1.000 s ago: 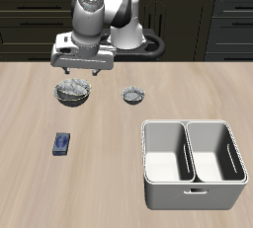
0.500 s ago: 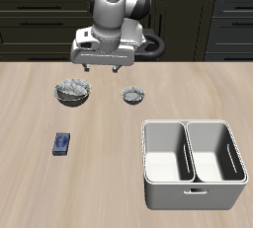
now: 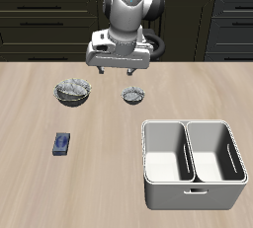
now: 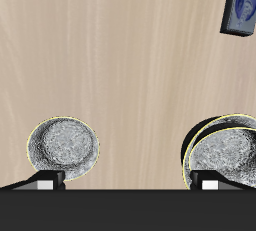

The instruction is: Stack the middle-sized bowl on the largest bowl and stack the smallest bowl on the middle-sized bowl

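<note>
Hovering: jaws released, empty | wrist view: middle-sized bowl nested in largest bowl | smallest bowl apart

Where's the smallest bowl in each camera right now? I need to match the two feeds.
Exterior view: the smallest bowl sits alone on the table, just below the end effector, apart from the stacked bowls.
Wrist view: the smallest bowl is the lone round bowl close to one end effector finger.
Shared landmark: the small blue object on the table.

arm: glossy white-grey rounded shells | gripper: pale flat block, dark fingers
</note>
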You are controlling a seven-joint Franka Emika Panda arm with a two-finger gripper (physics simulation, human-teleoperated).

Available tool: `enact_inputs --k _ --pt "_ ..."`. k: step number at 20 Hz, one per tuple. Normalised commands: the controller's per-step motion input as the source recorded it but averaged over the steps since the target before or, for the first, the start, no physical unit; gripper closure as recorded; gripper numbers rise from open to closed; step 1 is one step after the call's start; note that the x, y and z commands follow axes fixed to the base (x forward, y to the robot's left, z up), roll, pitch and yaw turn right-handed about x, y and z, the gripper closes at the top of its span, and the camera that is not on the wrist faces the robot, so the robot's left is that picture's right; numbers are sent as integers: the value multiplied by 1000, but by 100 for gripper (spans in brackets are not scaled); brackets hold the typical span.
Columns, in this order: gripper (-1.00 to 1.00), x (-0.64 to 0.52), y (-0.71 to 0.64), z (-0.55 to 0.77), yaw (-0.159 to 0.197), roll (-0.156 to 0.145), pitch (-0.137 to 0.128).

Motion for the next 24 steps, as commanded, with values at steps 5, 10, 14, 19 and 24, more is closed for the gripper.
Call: enact_inputs --k 5,10,14,19,24 --pt "-100 -13 262 -46 -32 -11 -5" --pt "-100 -42 143 -99 -13 -12 -5" --pt "-100 -12 68 -154 -16 6 9" --pt "-100 -60 70 -169 -7 9 5" --pt "-100 -70 51 -296 -10 14 25"
